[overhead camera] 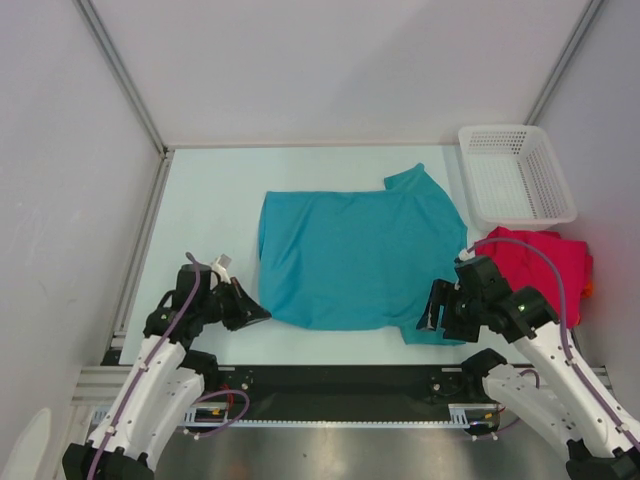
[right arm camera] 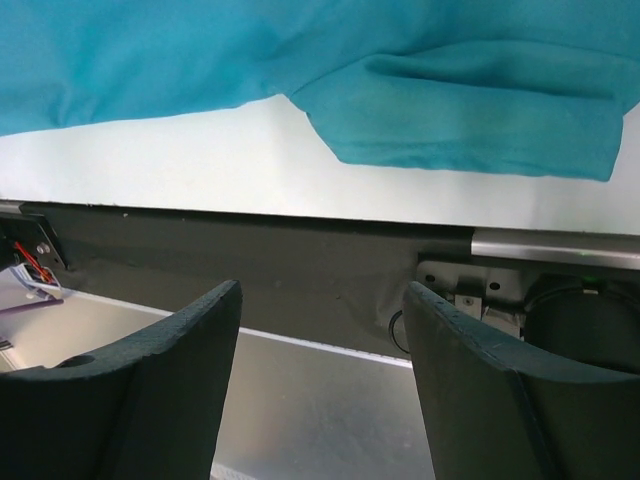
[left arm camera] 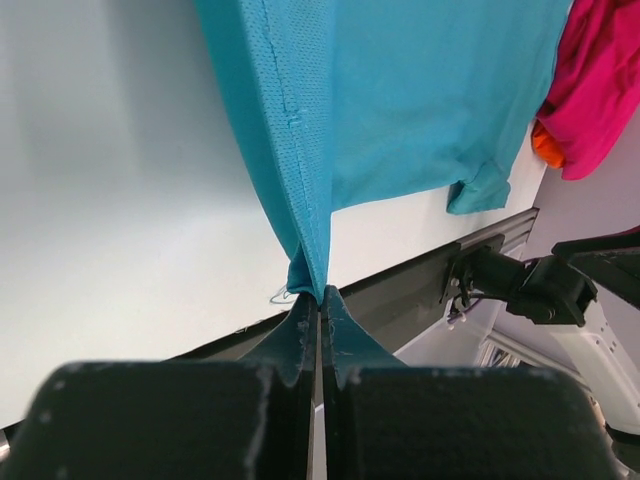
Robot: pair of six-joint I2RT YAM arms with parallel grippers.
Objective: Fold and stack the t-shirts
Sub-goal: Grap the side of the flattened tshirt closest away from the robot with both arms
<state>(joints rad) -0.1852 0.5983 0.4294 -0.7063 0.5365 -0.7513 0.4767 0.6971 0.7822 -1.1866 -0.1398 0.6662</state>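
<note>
A teal t-shirt [overhead camera: 355, 255] lies spread flat in the middle of the table, one sleeve at the back right and one at the front right. My left gripper [overhead camera: 262, 312] is shut on its near-left corner [left arm camera: 310, 280], pinching the hem between both fingers. My right gripper [overhead camera: 430, 318] hangs open just off the near-right sleeve [right arm camera: 480, 125], with nothing between its fingers [right arm camera: 175, 345]. A crimson-pink t-shirt [overhead camera: 545, 265] lies crumpled at the right, with an orange edge [left arm camera: 546, 148] peeking from under it.
A white mesh basket [overhead camera: 515, 175] stands at the back right. The black rail [overhead camera: 340, 380] of the arm mounts runs along the table's near edge. Grey walls close in on the left, back and right.
</note>
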